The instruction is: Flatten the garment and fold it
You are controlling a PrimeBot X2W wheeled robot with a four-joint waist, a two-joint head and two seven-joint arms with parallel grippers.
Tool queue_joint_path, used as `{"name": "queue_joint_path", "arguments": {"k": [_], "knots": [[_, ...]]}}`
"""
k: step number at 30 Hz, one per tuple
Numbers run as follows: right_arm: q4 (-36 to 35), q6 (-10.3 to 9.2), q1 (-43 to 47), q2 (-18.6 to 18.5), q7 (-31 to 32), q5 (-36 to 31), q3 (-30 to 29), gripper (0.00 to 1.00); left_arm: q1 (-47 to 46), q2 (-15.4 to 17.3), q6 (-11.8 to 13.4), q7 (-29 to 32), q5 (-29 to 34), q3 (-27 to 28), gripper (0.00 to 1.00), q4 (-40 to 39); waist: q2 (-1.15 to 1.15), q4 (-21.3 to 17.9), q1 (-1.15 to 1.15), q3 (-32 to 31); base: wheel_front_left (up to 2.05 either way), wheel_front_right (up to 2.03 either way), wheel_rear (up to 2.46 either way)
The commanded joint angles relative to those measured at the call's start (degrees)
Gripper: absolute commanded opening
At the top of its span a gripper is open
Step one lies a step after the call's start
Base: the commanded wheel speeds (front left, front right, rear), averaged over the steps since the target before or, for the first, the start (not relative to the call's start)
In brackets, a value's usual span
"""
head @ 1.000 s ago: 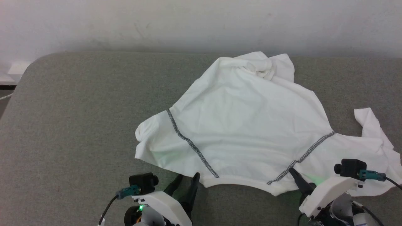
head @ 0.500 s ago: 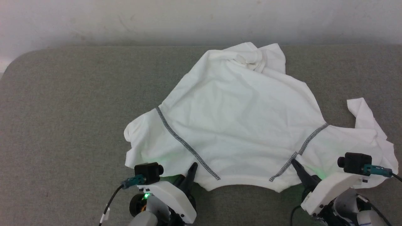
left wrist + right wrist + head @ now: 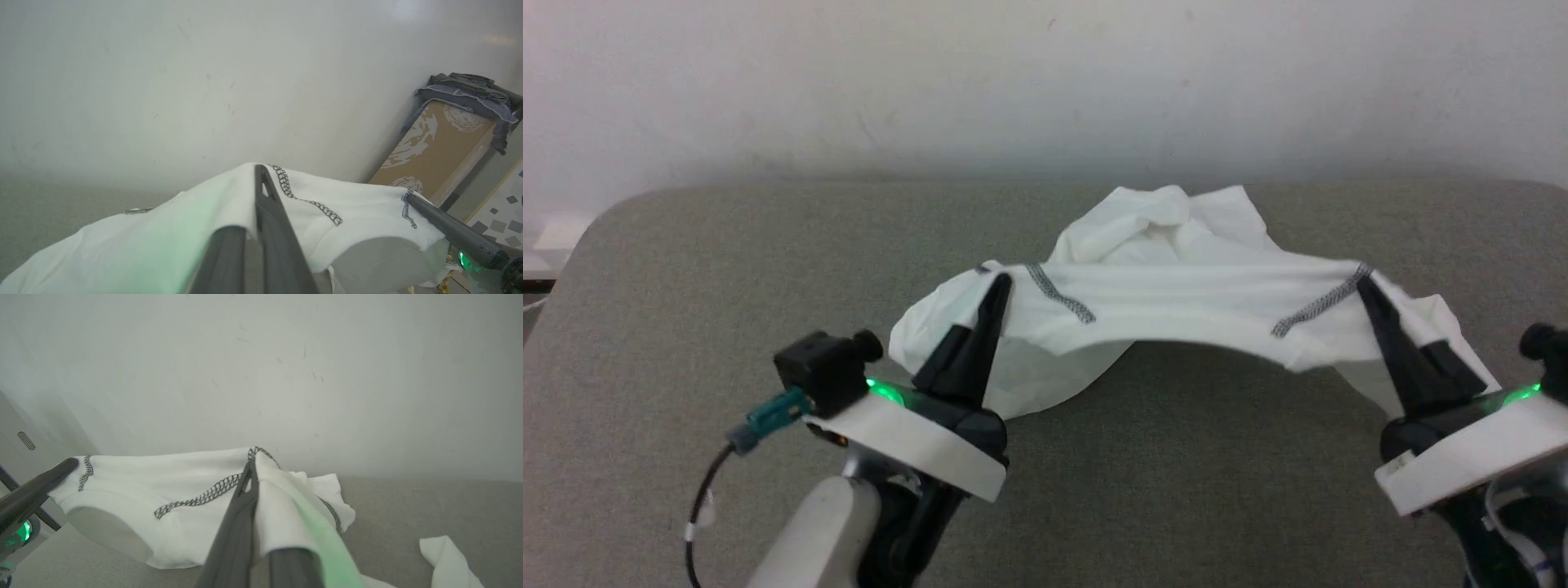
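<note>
1. Left gripper: a second ago its fingers stood apart, low over the table at the shirt's near edge. We now find them together, clamped on that edge just left of the left seam and raised above the table.
2. Shirt: a second ago it lay spread on the table. Its near edge now hangs in the air, stretched taut between both grippers. The rest trails down to the table top behind, ending in a bunched heap towards the table's far side. The head camera has also shifted, so we do not read the whole change as movement of the shirt.
3. Right gripper: its fingers remain together, clamped on the edge at the right seam, and it too is now above the table.
4. Meaning for the task: we judge that both holds are secured and flattening is under way. Folding has not begun.
5. Appearance: thin white fabric with dark zigzag seams. Tension creases run along the stretched edge, and a slack sleeve droops below the left hold onto the table.
</note>
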Motion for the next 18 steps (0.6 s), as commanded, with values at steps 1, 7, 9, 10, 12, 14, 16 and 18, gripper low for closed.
{"name": "queue_joint_path", "arguments": {"k": [1, 7, 9, 10, 12, 14, 16, 18], "knots": [[-1.3, -0.05, -1.9, -0.7, 0.3, -0.1, -0.4, 0.00, -1.5, 0.8, 0.6, 0.4, 0.8, 0.6, 0.00, -1.5, 0.00, -0.5, 0.01, -1.7, 0.00, 0.00, 0.00], [-6.8, -0.05, -14.9, -5.6, 6.5, 3.6, 0.0, 0.00, -9.7, 3.9, 4.1, 6.6, 0.8, 4.9, 0.00, -13.8, 0.00, -2.0, 0.01, -3.8, 0.00, 0.00, 0.00], [-6.9, -0.05, -20.2, -6.7, 8.2, 5.2, 1.0, 0.00, -13.3, 5.3, 5.0, 8.5, 1.6, 6.2, 0.00, -15.7, 0.00, -2.4, 0.01, -4.1, 0.00, 0.00, 0.00], [-6.8, -0.05, -22.9, -7.3, 8.8, 5.7, 1.6, 0.00, -15.1, 5.8, 5.2, 9.4, 1.9, 6.7, 0.00, -16.3, 0.00, -2.6, 0.01, -4.2, 0.00, 0.00, 0.00], [-6.0, -0.05, -28.2, -9.0, 9.5, 5.9, 2.8, 0.00, -18.7, 6.8, 5.4, 10.9, 2.4, 7.4, 0.00, -17.0, 0.00, -2.9, 0.01, -4.2, 0.00, 0.00, 0.00], [-4.4, -0.05, -33.0, -10.2, 10.0, 6.3, 4.0, 0.00, -22.2, 7.3, 5.4, 12.2, 2.2, 8.1, 0.00, -17.0, 0.00, -3.1, 0.01, -4.3, 0.00, 0.00, 0.00], [-2.5, -0.05, -37.7, -11.1, 9.8, 6.5, 5.0, 0.00, -25.5, 8.2, 5.3, 13.4, 2.5, 8.7, 0.00, -16.5, 0.00, -3.3, 0.01, -4.2, 0.00, 0.00, 0.00], [-0.3, -0.05, -41.6, -12.5, 9.6, 6.5, 6.4, 0.00, -28.5, 8.9, 5.1, 14.3, 2.7, 9.2, 0.00, -15.8, 0.00, -3.5, 0.01, -4.0, 0.00, 0.00, 0.00]]}}
